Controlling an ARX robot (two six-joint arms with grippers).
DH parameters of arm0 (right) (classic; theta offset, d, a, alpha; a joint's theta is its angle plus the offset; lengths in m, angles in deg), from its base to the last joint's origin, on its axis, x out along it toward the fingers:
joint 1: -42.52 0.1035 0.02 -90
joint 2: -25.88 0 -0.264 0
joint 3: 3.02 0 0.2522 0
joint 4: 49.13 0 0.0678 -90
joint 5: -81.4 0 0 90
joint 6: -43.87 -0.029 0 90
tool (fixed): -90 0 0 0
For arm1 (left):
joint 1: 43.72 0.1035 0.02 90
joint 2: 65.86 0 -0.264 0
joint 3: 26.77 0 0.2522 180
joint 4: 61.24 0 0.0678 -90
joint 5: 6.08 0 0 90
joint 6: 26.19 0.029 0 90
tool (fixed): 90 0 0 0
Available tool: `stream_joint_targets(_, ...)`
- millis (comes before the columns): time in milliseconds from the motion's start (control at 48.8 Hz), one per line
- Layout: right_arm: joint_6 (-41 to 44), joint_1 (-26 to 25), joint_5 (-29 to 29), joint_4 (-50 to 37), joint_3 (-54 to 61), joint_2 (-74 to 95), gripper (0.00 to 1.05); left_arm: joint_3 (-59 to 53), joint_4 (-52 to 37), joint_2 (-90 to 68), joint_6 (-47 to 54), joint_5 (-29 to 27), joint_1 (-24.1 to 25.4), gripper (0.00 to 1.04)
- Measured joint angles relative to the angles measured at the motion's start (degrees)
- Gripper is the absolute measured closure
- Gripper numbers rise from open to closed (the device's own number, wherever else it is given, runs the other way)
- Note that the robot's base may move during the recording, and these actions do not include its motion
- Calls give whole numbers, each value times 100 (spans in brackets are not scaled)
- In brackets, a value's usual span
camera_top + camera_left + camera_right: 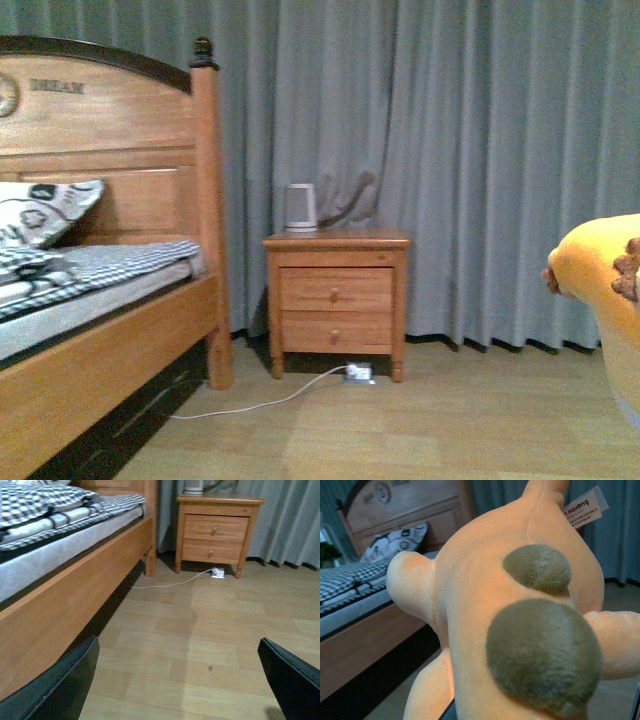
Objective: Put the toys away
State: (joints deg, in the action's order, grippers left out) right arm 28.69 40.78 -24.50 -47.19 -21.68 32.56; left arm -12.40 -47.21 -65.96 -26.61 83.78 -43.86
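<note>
An orange-yellow plush toy (pixel 485 605) with brown-grey round patches and a white tag (pixel 585 504) fills the right wrist view, held up off the floor. My right gripper is shut on the plush toy; its fingers are hidden behind the body. In the front view the same plush toy (pixel 598 275) shows at the right edge, with brown stitched claws (pixel 628 270). My left gripper (pixel 177 680) hangs open over the bare wooden floor, its dark fingers (pixel 60 690) wide apart with nothing between them.
A wooden bed (pixel 120 340) with a checked cover (pixel 110 262) and a pillow (pixel 45 208) stands at the left. A two-drawer nightstand (pixel 337 300) with a white speaker-like device stands against grey curtains (pixel 470 140). A white cable and plug (pixel 357 373) lie on the floor.
</note>
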Motion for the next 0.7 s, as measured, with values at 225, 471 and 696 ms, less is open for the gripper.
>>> stream_joint_targets(225, 0, -13, 74, 0, -2, -4, 97, 0, 0, 0, 2, 42, -7, 6)
stream_joint_targets(471, 0, 2, -28, 0, 0, -4, 97, 0, 0, 0, 2, 13, -7, 6)
stream_joint_targets(696, 0, 2, -20, 0, 0, -4, 97, 0, 0, 0, 2, 15, -7, 6)
